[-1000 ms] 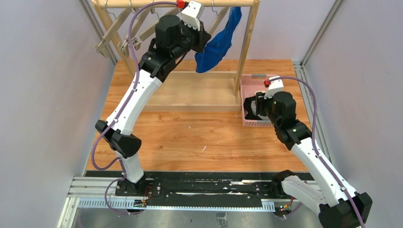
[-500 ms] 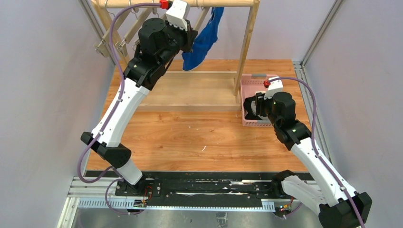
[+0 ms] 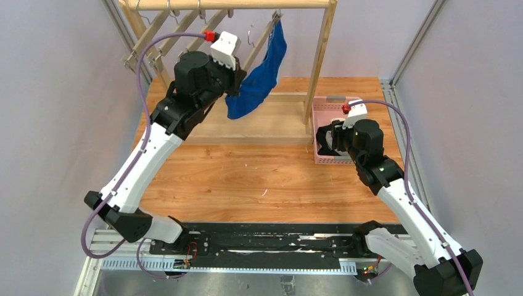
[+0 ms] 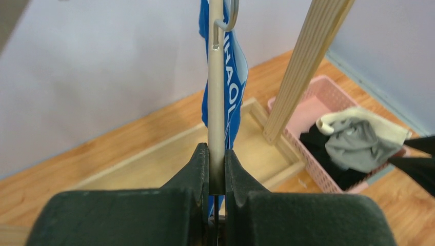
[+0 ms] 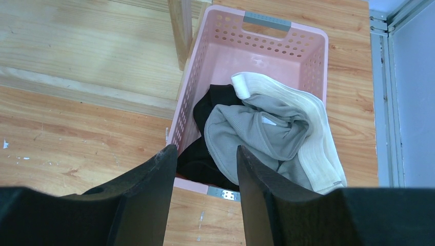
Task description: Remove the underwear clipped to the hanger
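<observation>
Blue underwear (image 3: 262, 71) hangs on a slant, top end at the rail (image 3: 247, 4), bottom end pointing down-left. The left wrist view shows the left gripper (image 4: 216, 156) clamped tight on the hanger (image 4: 216, 102). The right gripper (image 5: 205, 169) is half open and empty over the basket (image 5: 267, 38), which holds the grey pair (image 5: 256, 133) and the black pair (image 5: 215, 100).

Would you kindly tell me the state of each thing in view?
blue underwear: hanging from the hanger.
hanger: tilted, gripped at its lower end.
grey underwear: crumpled in the pink basket.
black underwear: in the basket, under the grey.
left end effector: shut on the hanger.
right end effector: open, above the basket.
</observation>
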`<state>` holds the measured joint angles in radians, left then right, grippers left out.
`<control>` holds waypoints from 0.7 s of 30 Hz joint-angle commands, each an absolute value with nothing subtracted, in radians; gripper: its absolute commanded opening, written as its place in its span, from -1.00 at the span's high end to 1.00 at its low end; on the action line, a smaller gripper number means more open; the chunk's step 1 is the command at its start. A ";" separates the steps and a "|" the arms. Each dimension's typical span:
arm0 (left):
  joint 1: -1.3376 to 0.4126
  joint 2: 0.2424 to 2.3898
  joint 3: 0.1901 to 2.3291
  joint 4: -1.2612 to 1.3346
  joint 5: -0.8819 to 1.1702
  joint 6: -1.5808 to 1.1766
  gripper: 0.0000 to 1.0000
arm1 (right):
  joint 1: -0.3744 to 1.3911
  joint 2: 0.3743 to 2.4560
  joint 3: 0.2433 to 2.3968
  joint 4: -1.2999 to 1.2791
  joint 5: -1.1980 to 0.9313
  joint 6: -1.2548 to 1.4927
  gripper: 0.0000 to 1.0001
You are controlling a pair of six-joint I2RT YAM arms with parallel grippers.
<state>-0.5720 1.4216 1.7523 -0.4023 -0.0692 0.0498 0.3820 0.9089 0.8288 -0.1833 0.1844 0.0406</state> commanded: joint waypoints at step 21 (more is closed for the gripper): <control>-0.578 0.785 1.108 -0.633 0.376 0.172 0.99 | 0.354 0.955 1.079 -0.191 -0.781 -0.172 -0.68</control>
